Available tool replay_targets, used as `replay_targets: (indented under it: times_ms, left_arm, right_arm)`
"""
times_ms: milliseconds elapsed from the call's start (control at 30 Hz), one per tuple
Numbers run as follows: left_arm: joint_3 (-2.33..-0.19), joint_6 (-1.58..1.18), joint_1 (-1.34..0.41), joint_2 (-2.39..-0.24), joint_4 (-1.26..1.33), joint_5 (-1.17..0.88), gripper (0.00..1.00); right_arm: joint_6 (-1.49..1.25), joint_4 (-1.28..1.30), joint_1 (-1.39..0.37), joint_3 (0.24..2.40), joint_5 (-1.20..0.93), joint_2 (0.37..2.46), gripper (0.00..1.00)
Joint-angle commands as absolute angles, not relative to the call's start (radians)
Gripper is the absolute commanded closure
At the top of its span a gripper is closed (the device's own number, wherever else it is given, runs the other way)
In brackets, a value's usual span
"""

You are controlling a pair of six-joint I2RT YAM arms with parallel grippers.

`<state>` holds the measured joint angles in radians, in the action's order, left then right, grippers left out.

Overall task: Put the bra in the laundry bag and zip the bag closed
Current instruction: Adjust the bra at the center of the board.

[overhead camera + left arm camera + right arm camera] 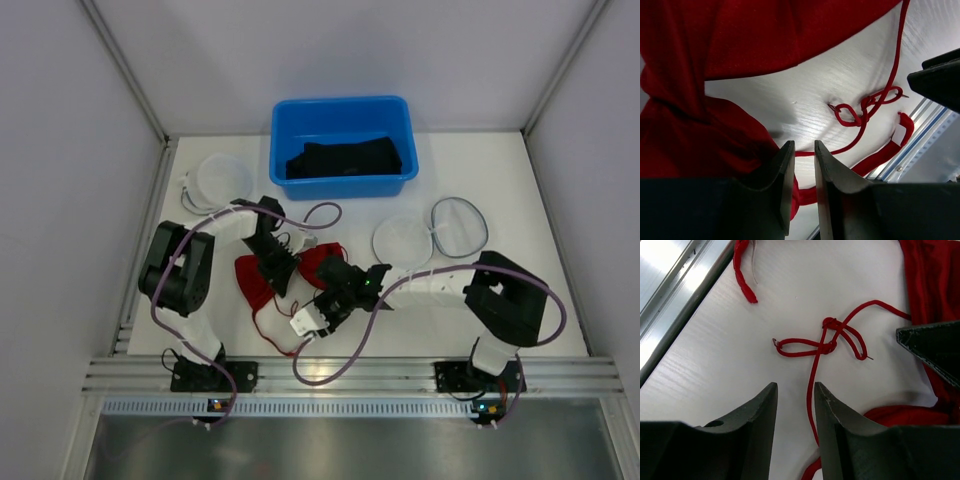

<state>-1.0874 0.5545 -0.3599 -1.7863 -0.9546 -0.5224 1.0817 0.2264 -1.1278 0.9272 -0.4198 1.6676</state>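
From above, the bra (252, 278) lies on the table in front of the blue bin (340, 103), on the arms' side of it. One round white laundry bag (403, 240) sits just in front of the bin's right corner, and a second white bag (222, 178) sits beside the bin's left end. Neither touches the bra. The left gripper (278, 270) and right gripper (327, 308) are both over the red cloth. We judge the task is at its start: nothing is bagged and nothing is zipped.

In the left wrist view the bin is out of sight. The left gripper (803, 147) has its fingers nearly together, with red bra (740, 40) cloth bunched against one. We cannot tell whether they pinch it.

In the right wrist view the right gripper (795, 390) has its fingers apart astride the knotted red cord (815, 347), with nothing pinched. Lifting, bagging and zipping all remain.
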Motion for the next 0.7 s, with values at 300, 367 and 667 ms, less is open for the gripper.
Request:
replay_targets:
  times_ms: [300, 367, 667]
  left_arm:
    - [-1.157, 0.532, -0.359, -1.828, -0.965, -0.492, 0.71]
    - [-1.160, 0.532, -0.359, -1.835, -0.965, -0.491, 0.71]
    - [-1.155, 0.523, -0.357, -1.862, -0.945, -0.451, 0.71]
  right_arm:
    - [1.080, 0.198, -1.134, 1.011, -0.414, 1.779, 0.69]
    - [1.071, 0.199, -1.132, 1.011, -0.411, 1.784, 0.78]
    - [1.020, 0.267, -1.118, 0.996, -0.388, 1.692, 1.00]
